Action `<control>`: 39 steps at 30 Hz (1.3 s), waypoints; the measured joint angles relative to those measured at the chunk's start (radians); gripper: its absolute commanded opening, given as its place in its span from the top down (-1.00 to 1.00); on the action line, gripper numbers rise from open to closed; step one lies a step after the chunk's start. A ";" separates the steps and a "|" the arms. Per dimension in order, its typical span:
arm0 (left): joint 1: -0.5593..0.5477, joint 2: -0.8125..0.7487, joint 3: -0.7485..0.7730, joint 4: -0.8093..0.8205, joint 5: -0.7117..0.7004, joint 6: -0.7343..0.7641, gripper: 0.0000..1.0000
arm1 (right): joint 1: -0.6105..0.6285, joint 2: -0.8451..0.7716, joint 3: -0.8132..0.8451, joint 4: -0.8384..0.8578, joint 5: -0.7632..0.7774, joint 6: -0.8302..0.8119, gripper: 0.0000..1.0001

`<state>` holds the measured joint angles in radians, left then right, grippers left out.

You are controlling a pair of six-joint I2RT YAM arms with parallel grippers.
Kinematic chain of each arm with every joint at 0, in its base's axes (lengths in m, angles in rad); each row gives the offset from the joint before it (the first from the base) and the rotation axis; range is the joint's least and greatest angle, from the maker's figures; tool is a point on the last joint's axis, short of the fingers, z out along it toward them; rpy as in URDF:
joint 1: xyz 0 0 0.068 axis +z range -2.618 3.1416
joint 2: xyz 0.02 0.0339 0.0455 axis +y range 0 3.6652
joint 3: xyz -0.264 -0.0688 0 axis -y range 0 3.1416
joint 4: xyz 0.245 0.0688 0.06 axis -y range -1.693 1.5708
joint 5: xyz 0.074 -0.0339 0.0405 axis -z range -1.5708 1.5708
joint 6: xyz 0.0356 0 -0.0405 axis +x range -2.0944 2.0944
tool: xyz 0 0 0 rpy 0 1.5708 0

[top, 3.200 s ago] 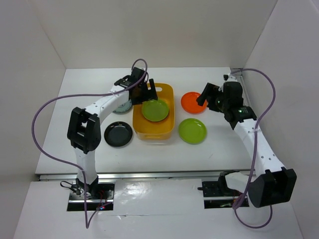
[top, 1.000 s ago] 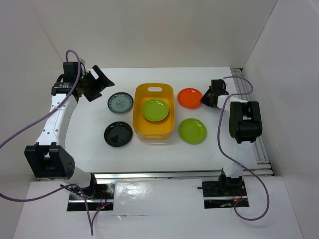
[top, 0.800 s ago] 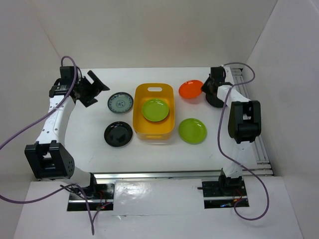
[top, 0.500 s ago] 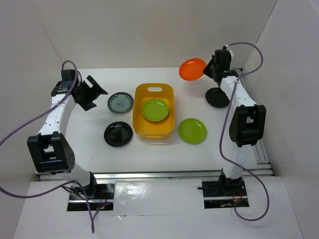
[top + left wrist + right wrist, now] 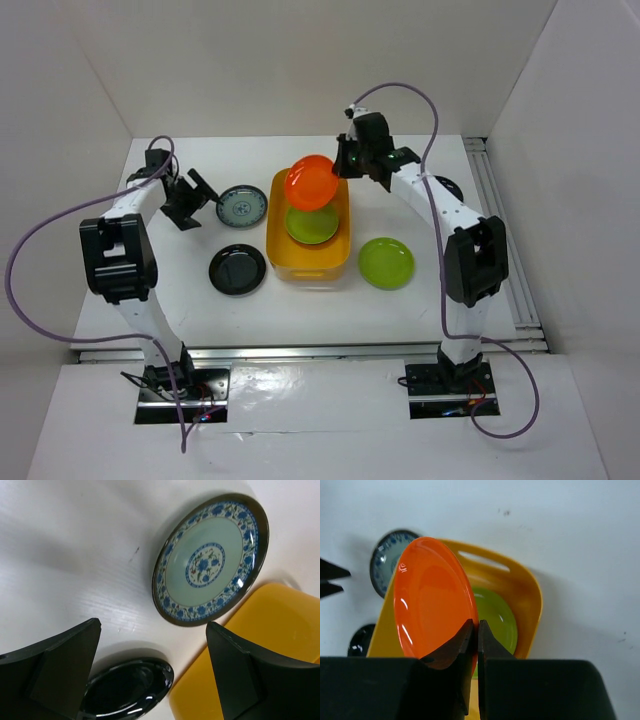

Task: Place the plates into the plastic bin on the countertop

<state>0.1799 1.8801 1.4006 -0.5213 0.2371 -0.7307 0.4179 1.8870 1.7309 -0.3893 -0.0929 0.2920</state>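
Note:
My right gripper is shut on the rim of an orange plate, held tilted on edge above the far end of the yellow-orange plastic bin. From the right wrist, the gripper pinches the orange plate over a lime green plate lying in the bin. My left gripper stands open just left of the grey-blue patterned plate. In the left wrist view that plate lies beyond the open gripper, with a black plate nearer.
A black plate lies left of the bin and a second lime green plate to its right on the white countertop. Another black plate shows partly behind the right arm. White walls enclose the table.
My right gripper lifted the orange plate off the table at the right and carried it left over the bin. The left arm folded in and its open gripper came near the patterned plate.

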 measured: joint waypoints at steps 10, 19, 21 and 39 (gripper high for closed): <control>0.000 0.153 0.083 0.037 -0.004 0.045 -0.97 | 0.063 0.000 -0.057 -0.074 0.066 -0.074 1.00; -0.014 0.187 0.111 0.057 0.005 0.055 -0.97 | 0.081 0.028 -0.057 -0.078 0.114 -0.099 0.91; -0.023 0.190 0.114 0.058 0.008 0.055 -0.97 | 0.084 0.048 -0.057 -0.079 0.117 -0.100 0.91; -0.065 0.202 0.125 0.078 0.010 0.076 -0.62 | 0.131 0.123 0.005 -0.083 0.097 -0.107 -1.00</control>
<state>0.1146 2.0823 1.5253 -0.4431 0.2470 -0.6552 0.5491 2.0102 1.7359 -0.4721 0.0036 0.1848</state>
